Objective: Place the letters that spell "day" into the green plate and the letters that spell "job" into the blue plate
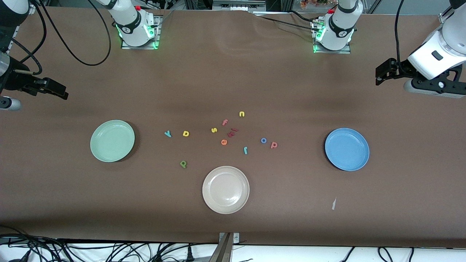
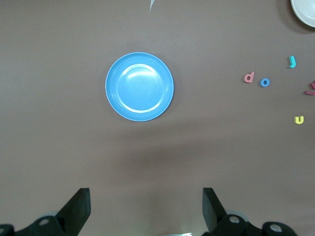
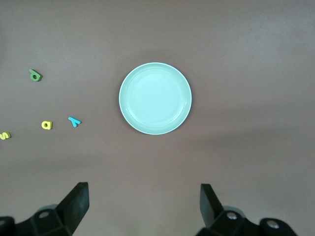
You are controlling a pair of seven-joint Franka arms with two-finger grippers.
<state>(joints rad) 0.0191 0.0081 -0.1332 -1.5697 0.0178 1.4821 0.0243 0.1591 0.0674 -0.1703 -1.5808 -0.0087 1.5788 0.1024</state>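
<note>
The green plate (image 1: pixel 112 141) (image 3: pixel 155 98) lies toward the right arm's end of the table, and the blue plate (image 1: pixel 347 149) (image 2: pixel 140 86) toward the left arm's end. Neither holds a letter. Between them lie the teal y (image 1: pixel 168 134), yellow a (image 1: pixel 186 133), green d (image 1: pixel 183 164), teal j (image 1: pixel 245 150), blue o (image 1: pixel 263 140) and red d (image 1: pixel 274 145). My left gripper (image 1: pixel 379 74) (image 2: pixel 146 206) hangs open high over the table's end past the blue plate. My right gripper (image 1: pixel 61 92) (image 3: pixel 144 204) hangs open over the end past the green plate. Both hold nothing.
A beige plate (image 1: pixel 225 189) sits nearer the front camera than the letters. Other letters lie among them: yellow s (image 1: pixel 214 130), red f (image 1: pixel 225 122), yellow n (image 1: pixel 242 114), orange e (image 1: pixel 224 142), dark red pieces (image 1: pixel 232 133). A paper scrap (image 1: pixel 333 203) lies near the blue plate.
</note>
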